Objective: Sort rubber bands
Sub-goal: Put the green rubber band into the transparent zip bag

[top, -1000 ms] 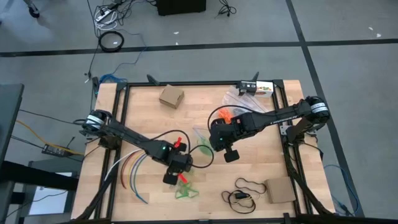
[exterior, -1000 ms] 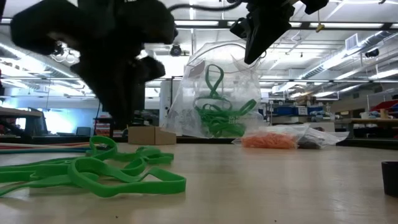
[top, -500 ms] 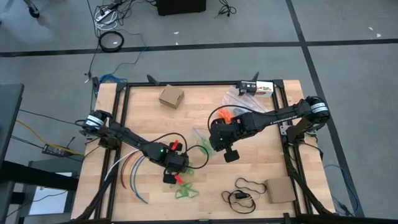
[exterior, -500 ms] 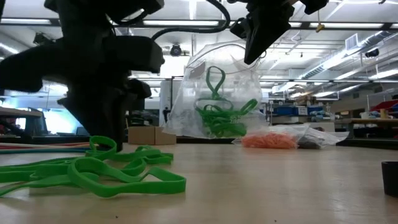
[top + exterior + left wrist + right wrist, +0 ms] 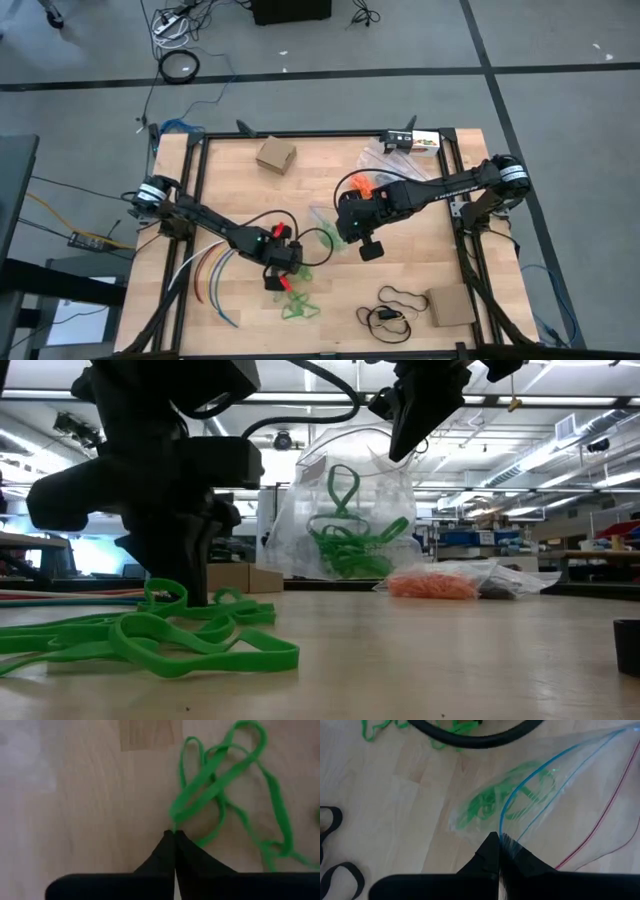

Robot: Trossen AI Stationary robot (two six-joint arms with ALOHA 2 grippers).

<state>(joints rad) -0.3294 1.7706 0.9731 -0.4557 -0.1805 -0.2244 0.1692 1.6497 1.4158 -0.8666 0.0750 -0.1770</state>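
Green rubber bands lie in a loose tangle on the wooden table, nearest the low camera, toward the table's front edge. Directly behind that heap the left gripper reaches down to the tabletop; its two dark fingers are pressed together, and in the left wrist view their tips pinch the end of one green loop from the tangle, which spreads flat on the wood ahead of them. Farther back, near the table's middle, the right gripper hangs above the surface with its fingers closed on the rim of a clear zip bag. The bag hangs from that grip, and more green bands sit bunched inside it. Beyond the bag, a heap of orange rubber bands rests on the table, touching a dark heap. A small cardboard box stands near the far edge, behind the left arm.
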